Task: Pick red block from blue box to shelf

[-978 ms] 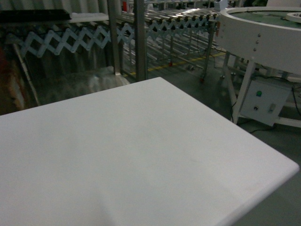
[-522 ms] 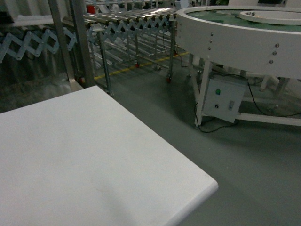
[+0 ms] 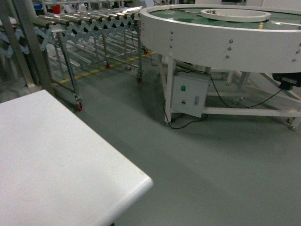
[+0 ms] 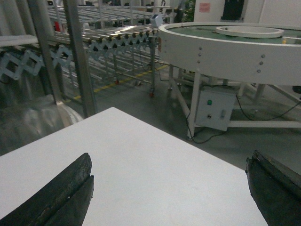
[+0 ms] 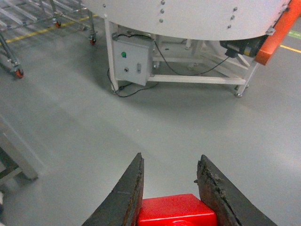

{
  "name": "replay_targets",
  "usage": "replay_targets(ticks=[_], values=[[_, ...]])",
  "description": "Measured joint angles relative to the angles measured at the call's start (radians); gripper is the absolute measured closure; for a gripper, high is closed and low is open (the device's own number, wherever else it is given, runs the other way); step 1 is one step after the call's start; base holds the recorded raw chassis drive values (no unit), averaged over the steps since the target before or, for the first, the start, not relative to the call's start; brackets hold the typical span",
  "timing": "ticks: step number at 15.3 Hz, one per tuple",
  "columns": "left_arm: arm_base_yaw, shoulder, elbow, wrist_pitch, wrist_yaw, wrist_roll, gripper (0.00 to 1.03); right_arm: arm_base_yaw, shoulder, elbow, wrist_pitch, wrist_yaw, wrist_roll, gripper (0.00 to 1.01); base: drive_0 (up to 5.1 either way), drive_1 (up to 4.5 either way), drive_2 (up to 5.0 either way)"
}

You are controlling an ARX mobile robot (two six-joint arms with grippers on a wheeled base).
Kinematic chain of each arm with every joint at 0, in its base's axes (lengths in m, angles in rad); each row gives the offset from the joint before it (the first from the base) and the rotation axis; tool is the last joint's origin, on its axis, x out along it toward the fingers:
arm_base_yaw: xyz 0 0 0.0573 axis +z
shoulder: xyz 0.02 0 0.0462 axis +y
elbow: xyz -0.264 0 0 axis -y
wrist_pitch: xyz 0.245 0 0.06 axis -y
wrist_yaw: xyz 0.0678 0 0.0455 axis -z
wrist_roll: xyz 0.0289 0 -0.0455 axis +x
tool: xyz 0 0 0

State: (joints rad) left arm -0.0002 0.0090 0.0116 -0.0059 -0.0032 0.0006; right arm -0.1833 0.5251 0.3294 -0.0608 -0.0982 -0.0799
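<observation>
In the right wrist view the small glossy red block [image 5: 176,209] sits between two dark fingers, and my right gripper [image 5: 170,156] is shut on it above bare grey floor. Over a white table top [image 4: 141,160], my left gripper [image 4: 170,155] hangs open, its fingers wide apart with nothing between them. Shiny steel uprights of the shelf [image 4: 77,56] rise behind the table's far left edge and show again as the shelf [image 3: 26,52] at the head view's top left. The blue box is out of view. Neither gripper shows in the head view.
A white table [image 3: 56,165] fills the head view's lower left, its corner at the bottom centre. Behind it stands an extendable roller conveyor [image 3: 89,23] on castors. A large round white turntable [image 3: 221,33] with a grey control box [image 3: 188,94] and floor cables stands at the right.
The head view has swung right: the white table has slid to the lower left, the shelf uprights have moved to the left edge, and the round turntable has come further into view.
</observation>
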Motion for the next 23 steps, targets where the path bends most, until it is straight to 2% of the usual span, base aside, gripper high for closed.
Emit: replay_targets(ticks=[13, 20, 23], values=[[0.000, 0.000, 0.000, 0.000, 0.003, 0.000, 0.05, 0.000, -0.003, 0.000, 0.003, 0.000, 0.000, 0.73, 3.4, -4.02, -4.0], [0.000, 0.000, 0.000, 0.002, 0.003, 0.000, 0.05, 0.000, -0.004, 0.000, 0.002, 0.003, 0.000, 0.73, -1.4, -1.36, -1.4], [0.000, 0.000, 0.000, 0.002, 0.001, 0.000, 0.05, 0.000, -0.003, 0.000, 0.002, -0.002, 0.000, 0.73, 0.5, 0.06, -7.2]])
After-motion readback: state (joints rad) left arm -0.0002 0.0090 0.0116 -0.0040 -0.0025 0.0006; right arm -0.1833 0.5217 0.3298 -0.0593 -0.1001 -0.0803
